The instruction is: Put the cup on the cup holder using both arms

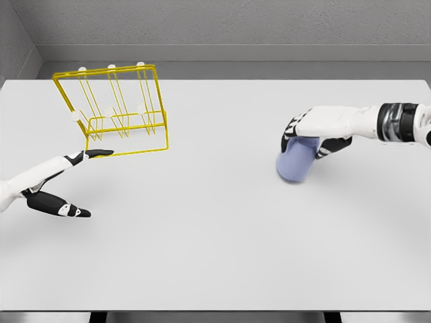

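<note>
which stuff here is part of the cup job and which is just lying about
Part of the job:
- blue cup, held by the right hand
- yellow wire cup holder, tilted
- left hand, open, fingertip at the holder's lower edge

Just there:
- white table, nothing else on it

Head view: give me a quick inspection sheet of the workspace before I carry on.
Surface: white table, flat.
Job's things: yellow wire cup holder at far left, looks tilted; blue cup at right, tipped.
Clutter: nothing seen.
Grippers: left hand open, one fingertip at the holder's lower edge; right hand closed around the cup from above.
Cables: nothing seen.
Surroundings: grey wall behind the table.
</note>
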